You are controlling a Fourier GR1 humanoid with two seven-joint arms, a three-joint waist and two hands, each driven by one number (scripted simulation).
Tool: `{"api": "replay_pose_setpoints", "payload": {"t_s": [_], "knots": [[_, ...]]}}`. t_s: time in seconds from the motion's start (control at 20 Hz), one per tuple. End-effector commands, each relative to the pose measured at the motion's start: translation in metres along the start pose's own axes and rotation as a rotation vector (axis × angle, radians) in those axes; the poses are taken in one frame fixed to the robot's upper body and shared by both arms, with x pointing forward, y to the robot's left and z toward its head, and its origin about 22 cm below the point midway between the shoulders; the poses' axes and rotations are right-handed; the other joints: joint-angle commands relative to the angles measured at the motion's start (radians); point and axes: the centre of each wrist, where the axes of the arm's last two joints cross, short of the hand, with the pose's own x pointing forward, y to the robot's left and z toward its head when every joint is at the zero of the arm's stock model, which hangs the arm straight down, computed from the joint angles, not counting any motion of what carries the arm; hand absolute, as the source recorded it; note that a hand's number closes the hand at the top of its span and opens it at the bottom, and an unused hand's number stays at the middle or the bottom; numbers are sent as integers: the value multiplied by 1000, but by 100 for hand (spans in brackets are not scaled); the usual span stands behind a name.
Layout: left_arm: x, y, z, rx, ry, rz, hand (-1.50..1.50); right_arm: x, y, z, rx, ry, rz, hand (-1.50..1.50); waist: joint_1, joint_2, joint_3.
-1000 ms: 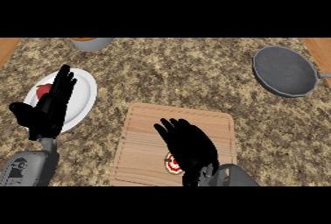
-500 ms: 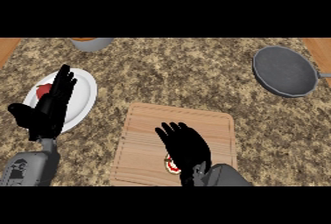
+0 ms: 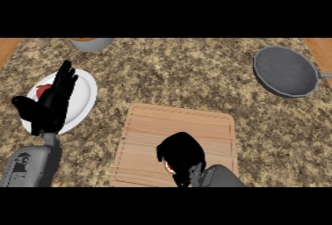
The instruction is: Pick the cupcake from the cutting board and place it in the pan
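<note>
On the wooden cutting board point(image 3: 175, 127) near its front edge lies the cupcake point(image 3: 168, 166), of which only a red and white sliver shows. My right hand point(image 3: 182, 153) is over it with fingers curled down round it and hides most of it. The grey pan point(image 3: 285, 71) sits at the far right of the counter, well away from the board. My left hand point(image 3: 50, 105) rests open, fingers up, at the left over a white plate.
A white plate point(image 3: 82, 97) with something red point(image 3: 43, 91) on it lies at the left under my left hand. A grey bowl with an orange inside point(image 3: 91, 43) stands at the back edge. The pan's handle point(image 3: 324, 75) points right.
My right hand has moved a little to the left over the board and its fingers have curled down over the cupcake. The left hand has not moved.
</note>
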Motion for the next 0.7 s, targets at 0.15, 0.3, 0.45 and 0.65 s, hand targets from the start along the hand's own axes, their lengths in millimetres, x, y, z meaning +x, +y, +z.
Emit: {"api": "replay_pose_setpoints", "payload": {"t_s": [0.15, 0.3, 0.45, 0.65], "knots": [[2, 10, 10, -2, -3, -3, 0, 1, 11, -9, -27, -41, 23, 150, 1, -1, 0], [-9, 15, 13, 5, 7, 10, 0, 6, 11, -7, -47, -37, 35, 150, 2, -1, 0], [15, -22, 6, 10, 9, 10, 0, -34, 17, 18, -89, -11, 12, 150, -6, -3, 0], [-14, 5, 7, 7, 13, 0, 0, -68, 29, 60, -125, 78, -47, 150, -16, -3, 0]]}}
